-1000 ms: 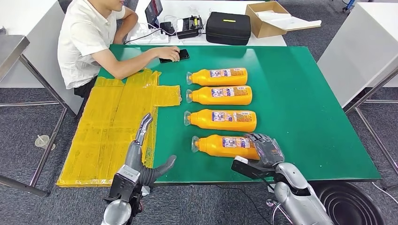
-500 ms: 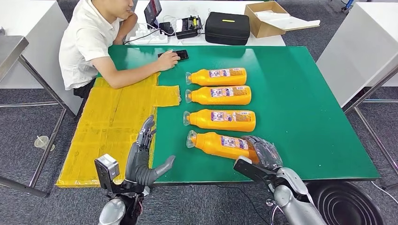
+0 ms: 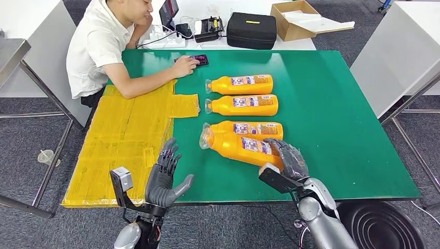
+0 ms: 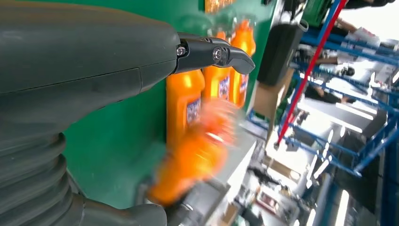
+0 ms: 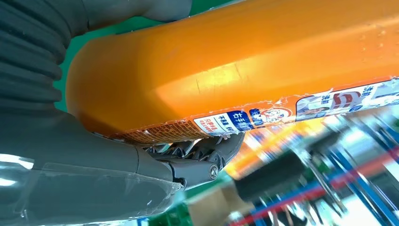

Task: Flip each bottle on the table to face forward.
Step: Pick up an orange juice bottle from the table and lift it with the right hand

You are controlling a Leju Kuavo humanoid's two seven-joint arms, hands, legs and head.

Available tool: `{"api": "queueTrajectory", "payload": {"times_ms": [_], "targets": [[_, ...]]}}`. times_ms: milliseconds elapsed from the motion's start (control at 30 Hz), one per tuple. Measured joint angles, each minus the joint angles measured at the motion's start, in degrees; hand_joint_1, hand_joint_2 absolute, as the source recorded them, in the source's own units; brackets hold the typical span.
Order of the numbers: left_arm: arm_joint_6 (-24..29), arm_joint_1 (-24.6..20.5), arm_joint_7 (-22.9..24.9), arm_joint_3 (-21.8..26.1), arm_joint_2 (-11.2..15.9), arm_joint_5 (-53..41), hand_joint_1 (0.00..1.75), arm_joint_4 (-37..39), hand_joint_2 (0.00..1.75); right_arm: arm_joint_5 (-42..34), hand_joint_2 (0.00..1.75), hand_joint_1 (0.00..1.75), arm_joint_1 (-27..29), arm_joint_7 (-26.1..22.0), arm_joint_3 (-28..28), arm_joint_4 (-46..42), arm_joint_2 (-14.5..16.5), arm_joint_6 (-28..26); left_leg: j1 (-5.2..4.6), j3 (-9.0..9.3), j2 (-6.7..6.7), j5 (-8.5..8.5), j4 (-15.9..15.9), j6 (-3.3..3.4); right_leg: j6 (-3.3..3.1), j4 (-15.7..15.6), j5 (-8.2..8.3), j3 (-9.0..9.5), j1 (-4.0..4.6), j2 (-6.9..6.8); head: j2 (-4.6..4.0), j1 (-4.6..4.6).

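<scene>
Bottles come first: four orange ones on the green table [image 3: 332, 104], all lying with caps toward nine o'clock. The nearest bottle [image 3: 241, 148] is off the surface, its base gripped in the right hand [image 3: 288, 161], fingers wrapped round the wide end, its cap end raised and tilted toward ten o'clock, overlapping the second bottle [image 3: 249, 128] in the head view. Beyond, at twelve o'clock, the third bottle [image 3: 242, 105] and the farthest bottle [image 3: 239, 84] lie flat with small printed labels showing. The left hand [image 3: 165, 179] hovers at the table's near edge around seven o'clock from the lifted bottle, fingers spread wide, holding nothing.

By my reckoning the job is barely begun: the first bottle is only mid-turn, and the other three look untouched, though I cannot tell which face counts as the front.

Yellow sheeting [image 3: 124, 135] covers the table's nine o'clock side. A person in a white shirt [image 3: 98, 46] sits at the far corner with a hand on a phone [image 3: 198, 59]. Behind stand a black case [image 3: 252, 30] and a cardboard box [image 3: 298, 19]; grey carpet all round.
</scene>
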Motion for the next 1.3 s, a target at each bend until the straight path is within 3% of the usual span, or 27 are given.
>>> {"api": "queueTrajectory", "payload": {"times_ms": [167,300,433,867,1100,1300], "targets": [[4.1,-0.5,-1.1,-0.4,0.1,-4.5,0.00,1.0,1.75,-1.1,1.75,1.75,-0.1,-0.3,-0.4,-4.0,3.4,-0.4,0.01,-0.01,-0.02,0.01,0.0,0.00,-0.01,0.0,-0.01,-0.01,0.01,0.00,0.00,0.00],[4.5,-0.8,0.8,-0.2,0.1,-3.1,0.00,2.7,1.75,-1.2,1.75,1.75,-0.1,-1.0,-0.4,-5.2,5.1,-0.4,0.00,-0.04,-0.03,0.00,0.0,0.00,-0.01,0.0,-0.02,-0.01,-0.01,0.00,0.00,0.02],[4.7,-1.2,-0.9,-0.1,0.1,-1.2,0.00,5.3,1.75,-3.3,1.75,1.75,-0.1,-1.9,-0.2,-6.2,6.9,0.4,0.00,-0.05,-0.03,0.00,0.0,0.00,-0.01,0.0,-0.01,-0.03,0.00,0.00,0.00,0.01],[3.9,-2.8,-2.7,-0.3,0.0,-3.1,0.00,5.0,1.75,-5.2,1.75,1.75,0.3,-2.8,3.4,-6.7,10.2,2.3,0.01,-0.06,-0.02,0.00,0.0,0.00,-0.01,0.0,-0.02,-0.07,0.00,0.00,0.00,0.02],[-0.3,-3.4,-5.2,0.0,-0.1,3.2,0.00,3.7,1.75,-10.2,1.75,1.75,0.2,-4.6,5.5,-5.6,12.8,5.7,0.04,-0.07,0.03,0.01,0.0,-0.02,-0.02,0.0,-0.02,-0.10,0.03,0.00,0.00,0.01],[-2.3,-4.0,-4.5,-0.2,-0.2,7.6,0.00,2.9,1.75,-12.4,1.75,1.75,-0.1,-5.9,8.8,-4.0,14.4,6.5,0.06,-0.08,0.04,0.01,0.0,-0.03,-0.02,0.0,-0.02,-0.10,0.02,0.00,0.00,0.02]]}}
